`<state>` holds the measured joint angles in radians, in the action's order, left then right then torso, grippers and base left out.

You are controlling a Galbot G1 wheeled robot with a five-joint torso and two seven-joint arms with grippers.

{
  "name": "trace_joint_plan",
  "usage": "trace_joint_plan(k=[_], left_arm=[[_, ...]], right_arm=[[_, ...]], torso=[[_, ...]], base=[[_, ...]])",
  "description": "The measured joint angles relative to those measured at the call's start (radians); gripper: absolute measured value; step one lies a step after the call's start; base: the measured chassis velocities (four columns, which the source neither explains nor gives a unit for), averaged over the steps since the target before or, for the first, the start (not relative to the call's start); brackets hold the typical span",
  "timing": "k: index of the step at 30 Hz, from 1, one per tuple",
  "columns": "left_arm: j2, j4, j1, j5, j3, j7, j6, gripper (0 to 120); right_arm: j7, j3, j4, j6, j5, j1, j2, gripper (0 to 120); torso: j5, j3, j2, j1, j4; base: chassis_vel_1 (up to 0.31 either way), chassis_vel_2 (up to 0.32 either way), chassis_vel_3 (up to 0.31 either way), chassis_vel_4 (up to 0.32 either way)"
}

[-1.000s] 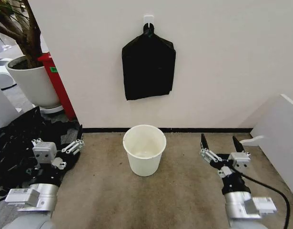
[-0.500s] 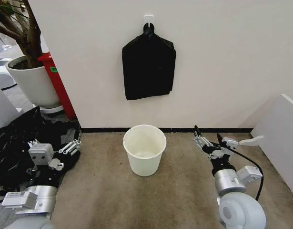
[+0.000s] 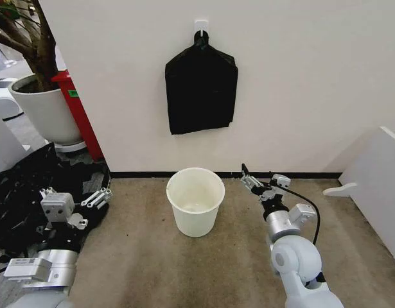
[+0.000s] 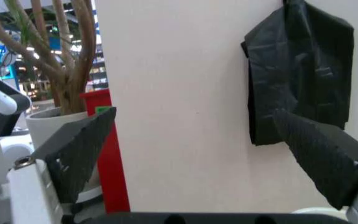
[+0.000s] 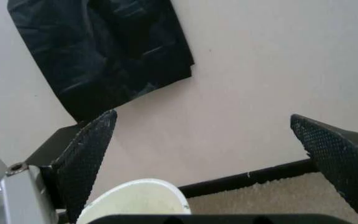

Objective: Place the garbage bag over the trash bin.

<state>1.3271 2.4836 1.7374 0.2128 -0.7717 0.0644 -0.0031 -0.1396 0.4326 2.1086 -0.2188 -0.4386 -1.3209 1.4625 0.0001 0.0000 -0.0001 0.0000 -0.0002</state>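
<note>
Right gripper (image 3: 258, 184) up and forward, just right of the bin (image 3: 195, 200), not touching; jaws spread wide, nothing held. Left gripper (image 3: 81, 200) high at left over the black plastic heap (image 3: 20, 199), jaws wide open, empty. Bin upright on the brown carpet (image 3: 236, 256) near the white wall (image 3: 300, 83), no bag on it. Black bundle (image 3: 201, 86) hangs from a wall hook directly above the bin; can't tell a single bag apart from it. Plant pot (image 3: 46, 112) and a red object (image 3: 78, 109) at far left.

white wall (image 3: 300, 77) | black baseboard (image 3: 287, 174) | beige carpet (image 3: 184, 269) (potted tree (image 3: 36, 77) at left)
</note>
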Motion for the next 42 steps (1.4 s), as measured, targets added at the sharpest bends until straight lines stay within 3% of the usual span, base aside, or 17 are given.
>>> trace_joint_plan(k=[10,15,19,25,29,31,35,39,42], left_arm=[[0.002,0.006,0.003,-0.002,0.001,-0.002,0.001,100],[-0.001,0.007,0.007,0.003,0.001,0.001,-0.002,100],[-0.030,-0.002,0.004,0.010,-0.004,0.006,-0.012,100],[-0.037,-0.005,0.003,0.006,0.000,0.010,-0.015,100],[-0.034,-0.009,0.008,-0.004,0.002,0.011,-0.018,100],[-0.034,-0.009,0.008,-0.004,0.002,0.011,-0.018,100],[-0.035,-0.010,0.010,-0.012,-0.001,0.011,-0.017,100],[-0.035,-0.012,0.017,-0.027,-0.001,0.008,-0.017,100],[-0.034,-0.014,0.031,-0.049,0.003,0.004,-0.025,100]], right_arm=[[0.002,0.009,0.009,0.003,-0.008,-0.011,-0.004,100],[-0.003,0.001,-0.006,0.008,-0.115,0.053,-0.037,100],[-0.013,-0.027,-0.066,0.037,-0.239,0.187,-0.092,100],[-0.075,-0.095,-0.167,0.038,-0.426,0.370,-0.111,100],[-0.124,-0.152,-0.262,0.044,-0.515,0.527,-0.090,100],[-0.126,-0.154,-0.265,0.044,-0.518,0.532,-0.089,100],[-0.159,-0.208,-0.388,0.046,-0.637,0.721,-0.047,100],[-0.159,-0.224,-0.427,0.048,-0.673,0.772,-0.040,100],[-0.185,-0.265,-0.491,0.072,-0.811,0.886,-0.018,100]], torso=[[-0.0001,0.000,0.000,0.000,0.0001],[-0.0001,0.000,0.000,0.000,0.0001],[0.0000,0.000,0.000,0.000,0.0000],[0.0000,0.000,0.000,0.000,0.0001],[0.0000,0.000,0.000,0.000,0.0003],[-0.0001,0.000,0.000,0.000,0.0002],[-0.0003,0.000,0.000,0.000,0.0005],[-0.0002,0.000,0.000,0.000,0.0001],[-0.0002,0.000,0.000,0.000,0.0001]], base=[[0.000,0.000,0.000,0.000],[0.000,0.000,0.000,0.000],[0.000,0.000,0.000,0.000],[0.000,0.000,0.000,0.000],[0.000,0.000,0.000,0.000],[0.000,0.000,0.000,0.000],[0.000,0.000,0.000,0.000],[0.000,0.000,0.000,0.000],[0.000,0.000,0.000,0.000]])
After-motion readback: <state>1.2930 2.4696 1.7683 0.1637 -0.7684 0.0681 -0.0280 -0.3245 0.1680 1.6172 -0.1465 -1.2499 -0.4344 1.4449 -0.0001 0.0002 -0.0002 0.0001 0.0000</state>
